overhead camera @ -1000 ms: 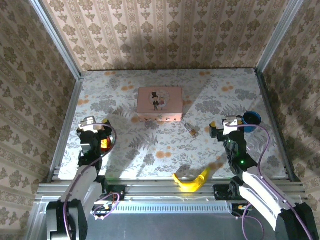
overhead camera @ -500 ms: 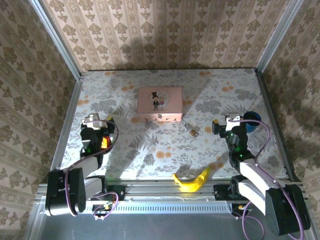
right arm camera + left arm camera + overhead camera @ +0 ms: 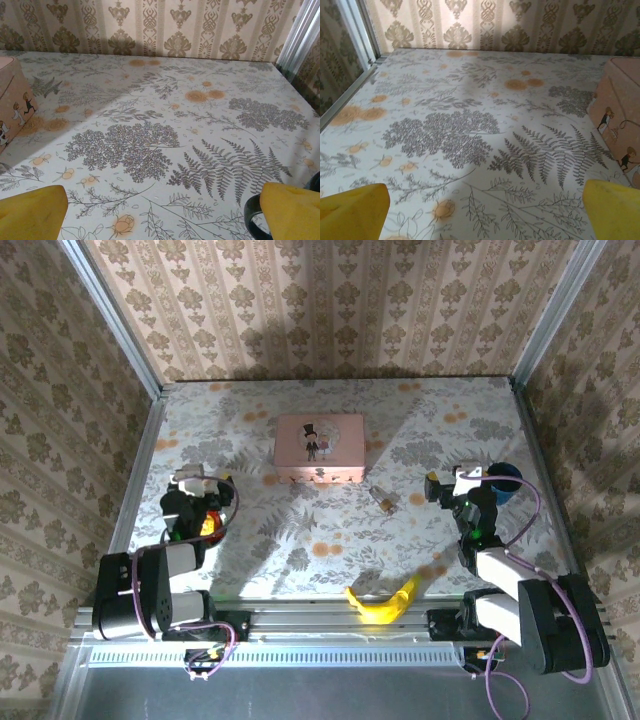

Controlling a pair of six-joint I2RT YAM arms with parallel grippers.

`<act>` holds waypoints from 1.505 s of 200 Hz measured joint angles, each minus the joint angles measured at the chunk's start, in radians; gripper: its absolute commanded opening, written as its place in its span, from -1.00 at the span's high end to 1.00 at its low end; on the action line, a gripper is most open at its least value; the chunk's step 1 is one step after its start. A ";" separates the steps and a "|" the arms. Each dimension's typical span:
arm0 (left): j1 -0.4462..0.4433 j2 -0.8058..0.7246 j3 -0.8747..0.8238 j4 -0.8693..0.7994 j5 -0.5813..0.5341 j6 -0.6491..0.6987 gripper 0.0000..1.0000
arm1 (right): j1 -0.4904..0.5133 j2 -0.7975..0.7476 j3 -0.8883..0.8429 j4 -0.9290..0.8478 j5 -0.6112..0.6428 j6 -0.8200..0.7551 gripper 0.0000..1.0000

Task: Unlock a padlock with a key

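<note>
The tiny brass padlock (image 3: pixel 383 498) lies on the floral table, just in front of the pink tin's right corner. I cannot make out the key; it is too small to tell apart near the padlock. My left gripper (image 3: pixel 198 482) sits low at the left, far from the padlock. Its yellow fingertips (image 3: pixel 352 210) stand wide apart, so the left gripper (image 3: pixel 482 220) is open and empty. My right gripper (image 3: pixel 462 480) sits low to the right of the padlock. The right gripper (image 3: pixel 160 220) is open too, with bare tablecloth between its yellow fingertips (image 3: pixel 292 210).
The pink tin (image 3: pixel 319 447) stands at the table's middle back, seen as a pink tin (image 3: pixel 620 115) and a pink tin (image 3: pixel 12 100) at the wrist views' edges. A banana (image 3: pixel 383 602) lies at the near edge. A blue round object (image 3: pixel 503 478) sits beside the right gripper.
Both arms have folded down lower towards their bases, and both grippers have shifted slightly back, the left one also slightly right. The padlock, tin and banana have not moved.
</note>
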 measured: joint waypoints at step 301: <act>0.004 0.275 0.175 0.018 0.125 0.097 -1.00 | -0.067 0.399 0.212 0.108 -0.265 0.055 -1.00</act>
